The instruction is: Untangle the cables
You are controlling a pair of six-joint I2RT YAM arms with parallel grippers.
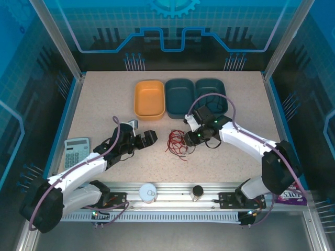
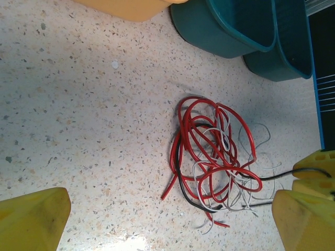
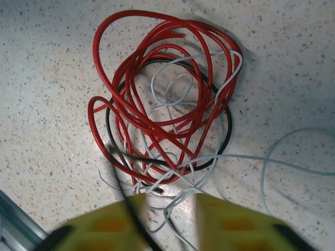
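Right wrist view: cables (image 3: pixel 167 115) one knot on tabletop (image 1: pixel 104 104), one freed; right claw (image 3: pixel 170 219) grip unclear, left claw (image 1: pixel 149 137) apart.

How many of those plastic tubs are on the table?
3, in a row at the far side: orange tub on the left, first teal tub in the middle, second teal tub on the right.

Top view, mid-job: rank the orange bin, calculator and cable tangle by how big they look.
1. Orange bin: clearly largest.
2. Calculator and cable tangle: they cover about the same area, too close to rank. The tangle is only loose loops with table showing through.
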